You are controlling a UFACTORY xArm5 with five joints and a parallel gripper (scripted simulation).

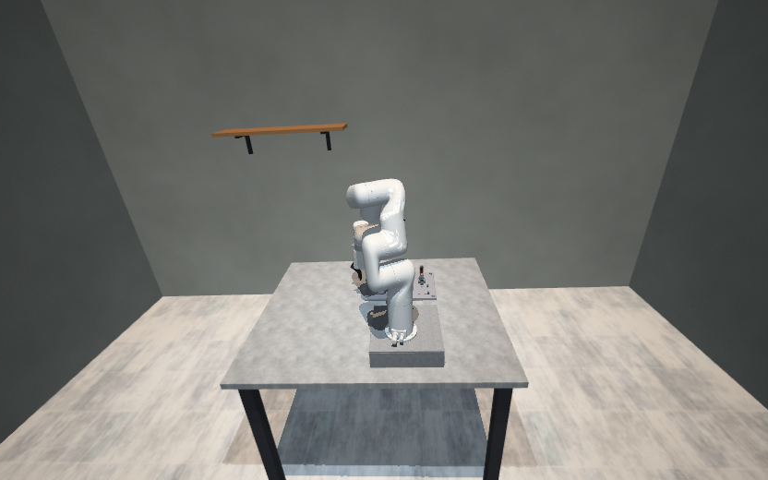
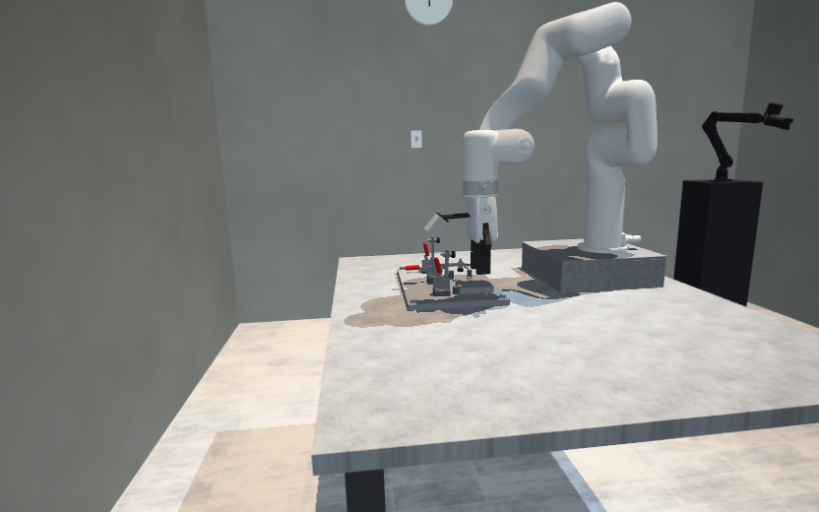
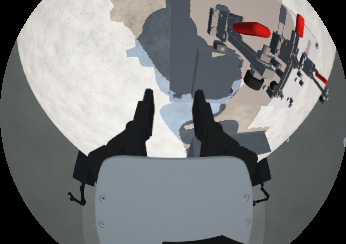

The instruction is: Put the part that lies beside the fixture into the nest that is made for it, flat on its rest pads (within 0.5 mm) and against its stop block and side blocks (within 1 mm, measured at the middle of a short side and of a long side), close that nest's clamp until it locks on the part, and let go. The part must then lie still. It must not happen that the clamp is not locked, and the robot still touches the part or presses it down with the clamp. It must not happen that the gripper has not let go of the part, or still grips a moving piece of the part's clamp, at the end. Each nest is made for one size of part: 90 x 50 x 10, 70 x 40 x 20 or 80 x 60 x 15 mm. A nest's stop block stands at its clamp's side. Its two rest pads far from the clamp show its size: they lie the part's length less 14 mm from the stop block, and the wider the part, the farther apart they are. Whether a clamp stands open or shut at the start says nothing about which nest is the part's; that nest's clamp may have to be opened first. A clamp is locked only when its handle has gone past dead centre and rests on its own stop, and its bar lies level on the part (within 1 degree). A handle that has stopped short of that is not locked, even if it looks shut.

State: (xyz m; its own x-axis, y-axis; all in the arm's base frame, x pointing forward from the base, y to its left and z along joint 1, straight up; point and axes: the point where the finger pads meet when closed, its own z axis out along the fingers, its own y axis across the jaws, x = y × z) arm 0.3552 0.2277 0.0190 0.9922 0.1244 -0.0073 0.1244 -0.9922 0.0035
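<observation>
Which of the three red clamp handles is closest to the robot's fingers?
In the wrist view, the broad red handle left of the other two lies nearest the open gripper; the other two sit farther right, by the picture's edge.

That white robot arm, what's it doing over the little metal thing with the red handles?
The white arm is working at a fixture with red-handled clamps on the grey table. Its end effector hangs just above the fixture, fingers partly open with nothing between them. In the wrist view a grey block, probably the part, lies right below them. So it looks to have set that down in its nest and risen, with closing the clamp next.
</observation>
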